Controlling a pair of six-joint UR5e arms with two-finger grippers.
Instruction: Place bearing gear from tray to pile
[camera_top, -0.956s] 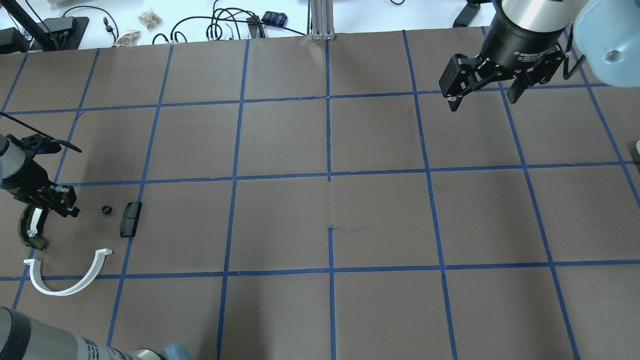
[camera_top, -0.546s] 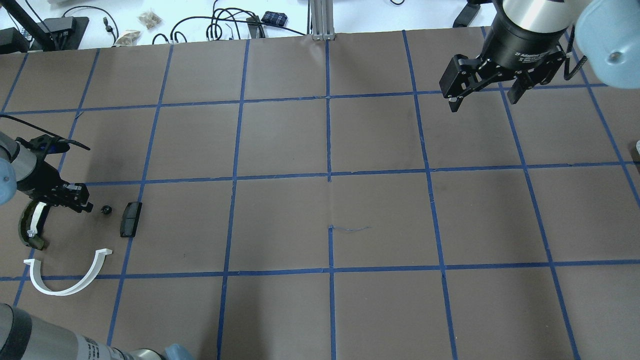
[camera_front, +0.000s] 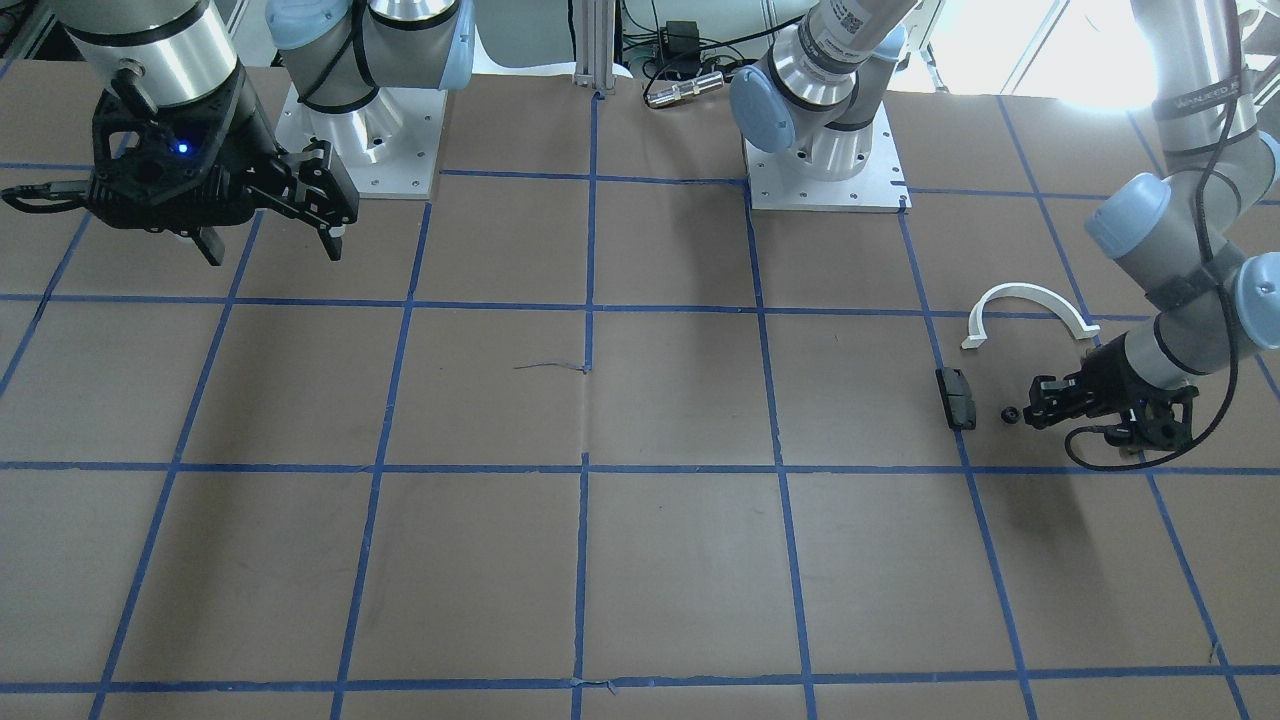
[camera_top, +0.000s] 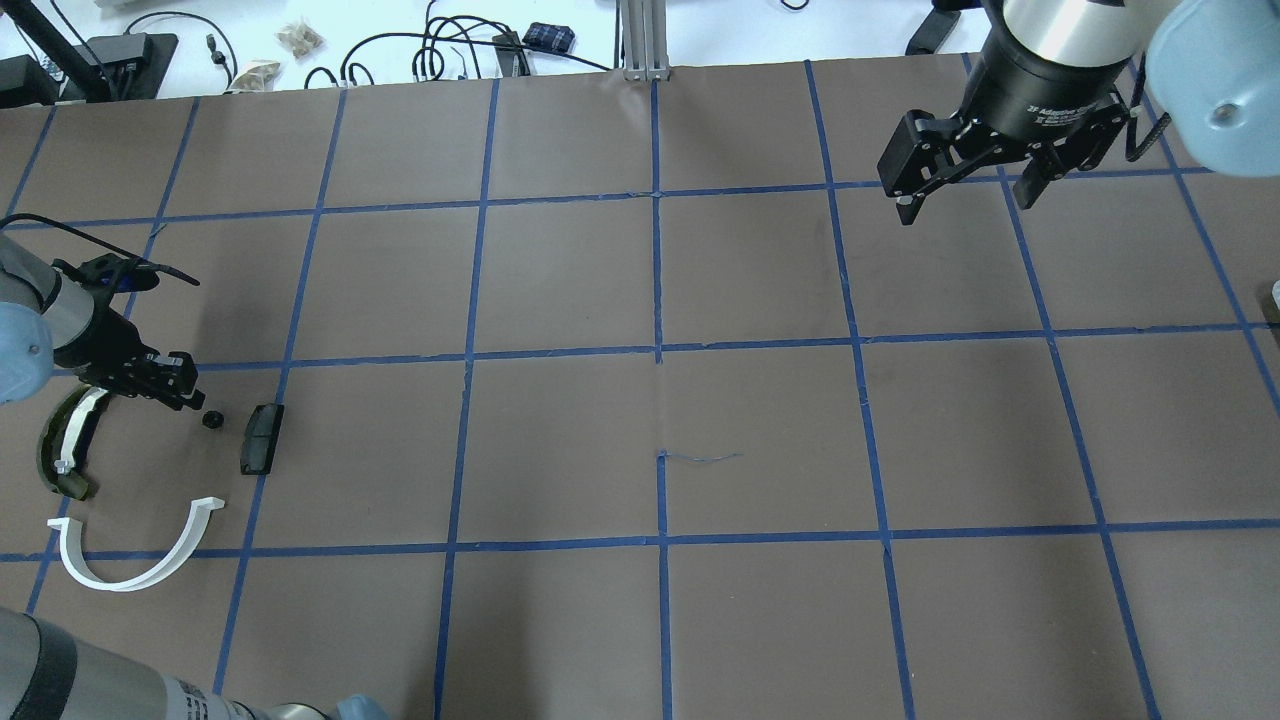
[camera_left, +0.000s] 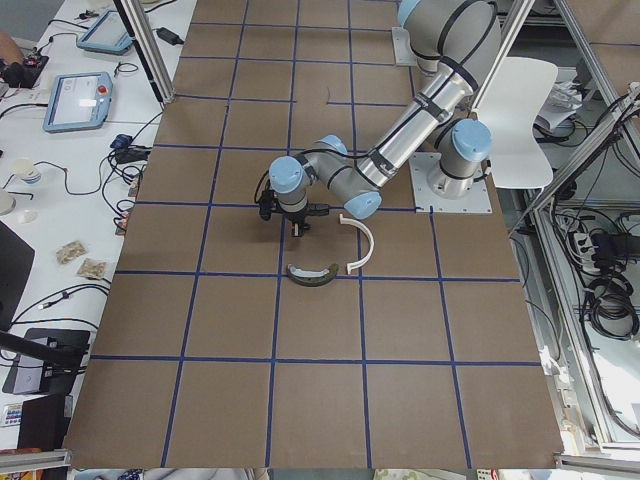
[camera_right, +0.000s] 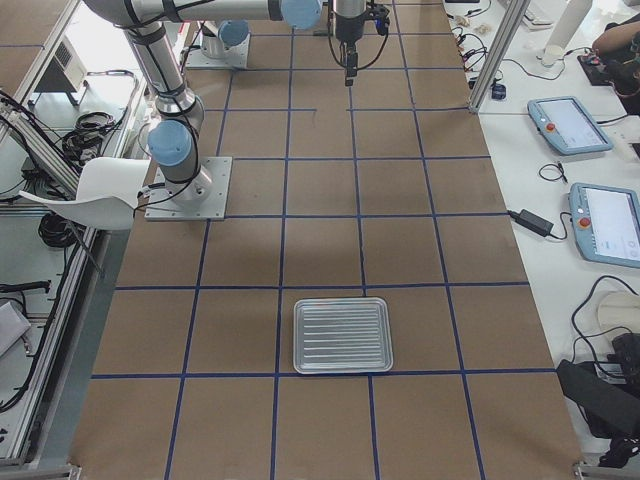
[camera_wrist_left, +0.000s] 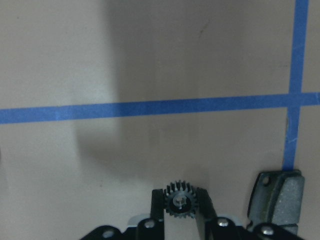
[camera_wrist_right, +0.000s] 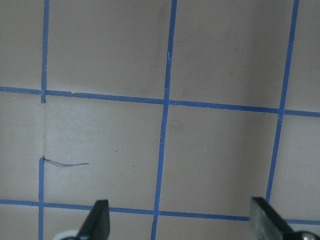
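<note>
Brown table (camera_top: 560, 280) gridded with blue tape (camera_top: 657, 270), white bench (camera_left: 60, 200) alongside.

A robotics laboratory is shown: a table (camera_top: 760, 620) papered in brown and gridded with blue tape (camera_top: 657, 270), arm mounting plates (camera_front: 870, 185) bolted down at 12 o'clock in the front-facing view, teach pendants (camera_right: 570, 124) laid on a white bench (camera_right: 560, 270) at 3 o'clock, and cables (camera_top: 430, 62) strewn at 12 o'clock overhead.

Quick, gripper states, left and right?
Left gripper: partly open above the bearing gear, not holding it.
Right gripper: open, empty.
</note>
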